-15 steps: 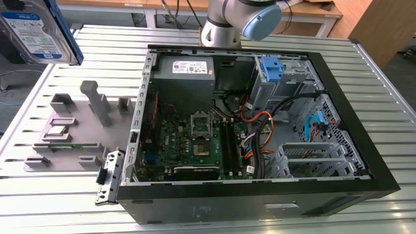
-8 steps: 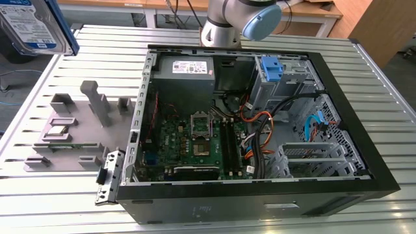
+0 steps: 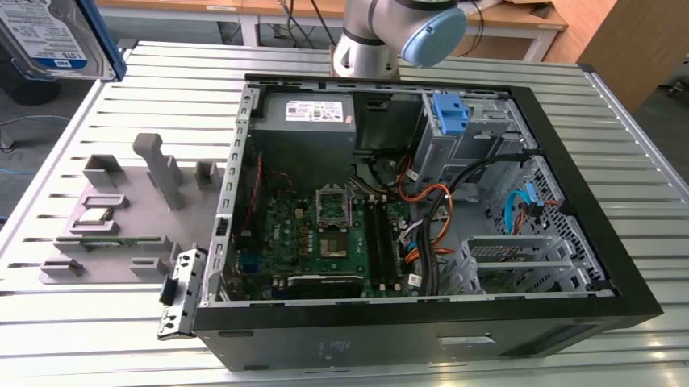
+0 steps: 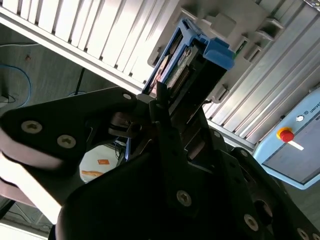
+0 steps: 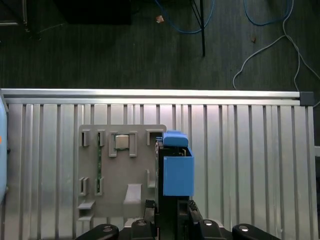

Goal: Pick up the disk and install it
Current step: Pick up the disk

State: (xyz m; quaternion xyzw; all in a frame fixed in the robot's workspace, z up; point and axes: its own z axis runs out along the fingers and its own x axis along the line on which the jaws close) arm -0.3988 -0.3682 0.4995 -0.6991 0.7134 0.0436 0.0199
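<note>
gripping the flat, blue-framed silver disk (image 3: 45, 31) between black fingers (image 4: 161, 112)

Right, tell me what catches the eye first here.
The disk in its blue caddy, held up by the gripper at the exterior view's upper left. Mid-view, the open computer case lies on the slatted table, motherboard exposed, a grey fixture plate beside it.

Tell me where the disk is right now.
The disk is in the exterior view's top left corner, raised clear of the table; in the first wrist view the pincer holds it above the edge of the grey parts holder.
</note>
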